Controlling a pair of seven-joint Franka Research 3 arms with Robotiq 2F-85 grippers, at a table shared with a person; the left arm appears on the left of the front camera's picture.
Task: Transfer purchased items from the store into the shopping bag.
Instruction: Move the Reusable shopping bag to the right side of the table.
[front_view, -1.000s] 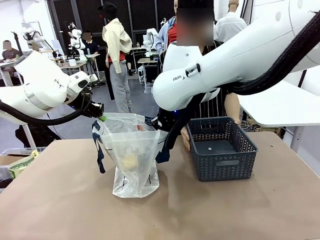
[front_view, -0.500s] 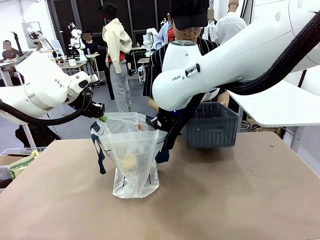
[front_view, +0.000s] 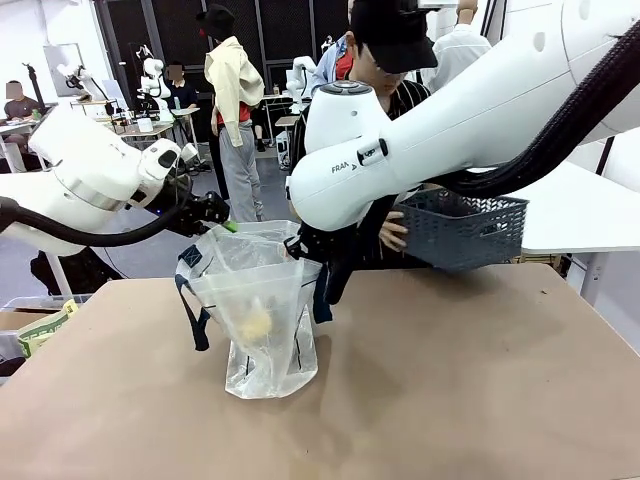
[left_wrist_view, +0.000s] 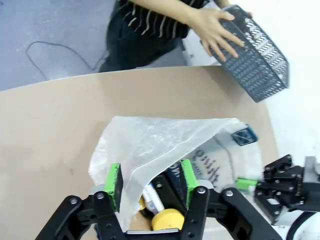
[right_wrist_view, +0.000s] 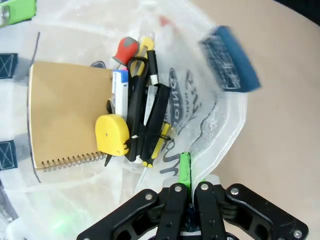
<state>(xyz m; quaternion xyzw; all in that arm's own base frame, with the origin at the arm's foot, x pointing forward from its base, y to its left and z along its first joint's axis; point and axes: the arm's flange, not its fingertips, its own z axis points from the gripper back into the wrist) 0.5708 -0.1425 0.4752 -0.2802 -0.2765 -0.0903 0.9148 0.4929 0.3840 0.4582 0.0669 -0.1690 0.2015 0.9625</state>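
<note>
Shows both arms reaching to the mouth of a bag (front_view: 262, 310) standing upright on the bench (front_view: 480, 400). Places the left end effector (left_wrist_view: 150, 182) at one side of the rim, pads apart with loose film draped between them, and the right end effector (right_wrist_view: 186, 172) at the opposite side, clamped tight on the rim. Reveals inside the bag a tan notebook (right_wrist_view: 65, 115), a yellow tape measure (right_wrist_view: 112, 135), a red-handled tool (right_wrist_view: 127, 49) and black tools (right_wrist_view: 155, 115). Finds the basket (front_view: 465, 228) — standing on the bench beside the bag a second ago — now lifted clear and tilted, held by a person's hand (front_view: 393, 232) at the far side.
</note>
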